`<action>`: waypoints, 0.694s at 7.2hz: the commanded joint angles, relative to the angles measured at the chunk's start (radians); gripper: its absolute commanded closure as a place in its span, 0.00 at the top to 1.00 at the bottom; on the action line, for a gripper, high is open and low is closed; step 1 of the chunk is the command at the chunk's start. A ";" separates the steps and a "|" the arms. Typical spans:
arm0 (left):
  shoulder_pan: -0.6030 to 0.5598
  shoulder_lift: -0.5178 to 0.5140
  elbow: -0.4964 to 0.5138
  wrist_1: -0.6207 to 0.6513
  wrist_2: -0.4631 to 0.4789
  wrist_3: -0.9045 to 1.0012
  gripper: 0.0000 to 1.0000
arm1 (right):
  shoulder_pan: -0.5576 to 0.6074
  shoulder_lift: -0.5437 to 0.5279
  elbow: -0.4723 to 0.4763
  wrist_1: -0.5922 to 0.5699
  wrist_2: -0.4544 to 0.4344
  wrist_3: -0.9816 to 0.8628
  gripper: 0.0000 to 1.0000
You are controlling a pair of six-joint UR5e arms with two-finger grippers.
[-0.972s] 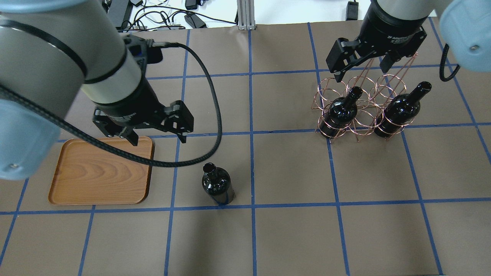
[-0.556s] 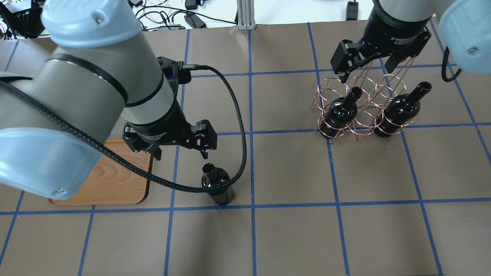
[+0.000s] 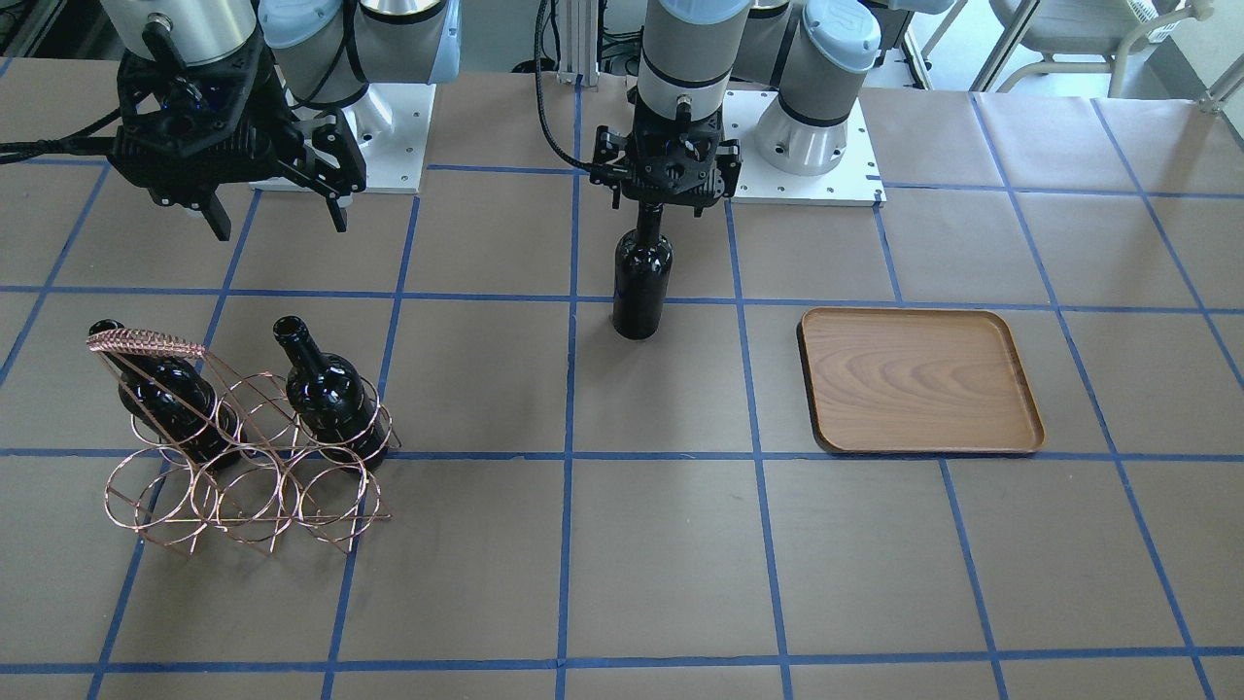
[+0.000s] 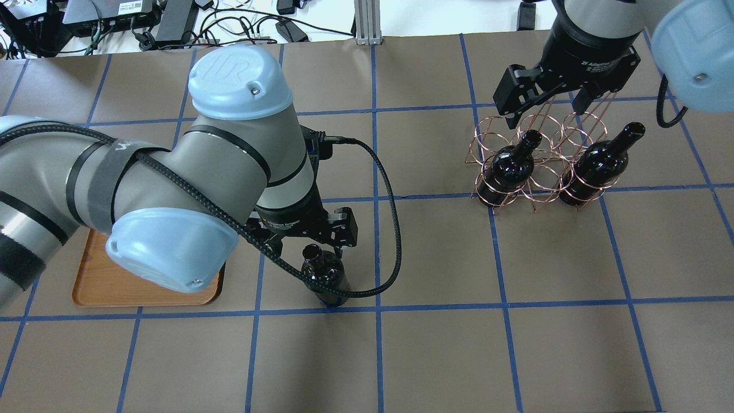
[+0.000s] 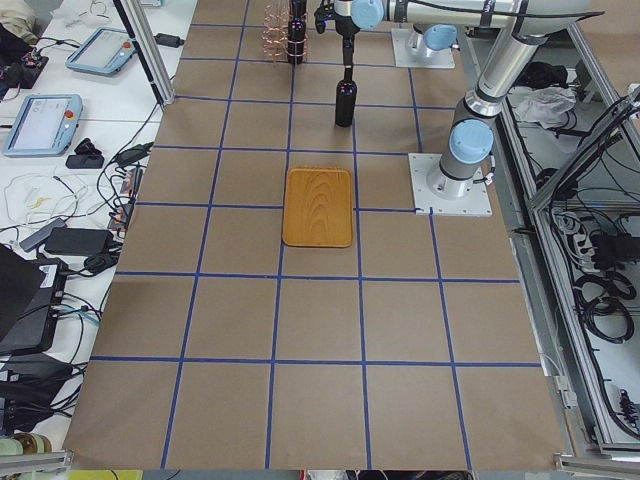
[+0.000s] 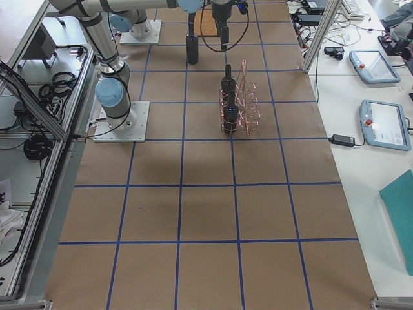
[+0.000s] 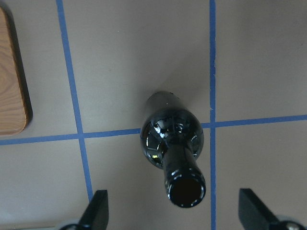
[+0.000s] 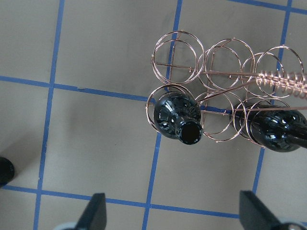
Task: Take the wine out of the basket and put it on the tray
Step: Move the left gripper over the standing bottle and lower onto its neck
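Note:
One wine bottle point(image 4: 324, 276) stands upright on the table to the right of the tray point(image 4: 94, 284); it also shows in the front view point(image 3: 641, 282) and the left wrist view point(image 7: 170, 136). My left gripper point(image 4: 312, 242) is open, right over the bottle's mouth, with a fingertip point(image 7: 98, 211) on either side of it and touching nothing. The copper wire basket point(image 4: 539, 152) holds two more bottles point(image 4: 507, 167) point(image 4: 596, 163). My right gripper point(image 4: 542, 109) is open and empty above the basket's far side. My left arm hides much of the tray in the overhead view; it shows whole in the front view point(image 3: 918, 379).
The basket's wound handle bar point(image 3: 146, 342) rises over its bottles. A black cable point(image 4: 390, 229) loops from my left wrist beside the standing bottle. Blue tape lines grid the brown table. Cables and boxes point(image 4: 172, 17) lie beyond the table's far edge.
My left arm has swung right from over the tray's corner to over the standing bottle, gripper still open. The right gripper has stayed still above the basket.

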 commanded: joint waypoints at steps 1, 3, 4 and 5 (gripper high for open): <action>-0.001 -0.033 -0.001 0.007 0.000 0.003 0.95 | -0.002 0.000 0.002 0.001 0.000 0.000 0.86; -0.001 -0.045 -0.014 0.023 0.002 0.011 0.95 | 0.000 -0.003 0.003 -0.001 0.000 0.000 0.84; -0.001 -0.047 -0.040 0.051 0.005 0.026 0.93 | -0.002 -0.004 0.003 0.001 0.000 0.000 0.72; -0.001 -0.045 -0.059 0.075 0.003 0.026 0.91 | -0.002 -0.004 0.003 0.002 0.000 -0.003 0.55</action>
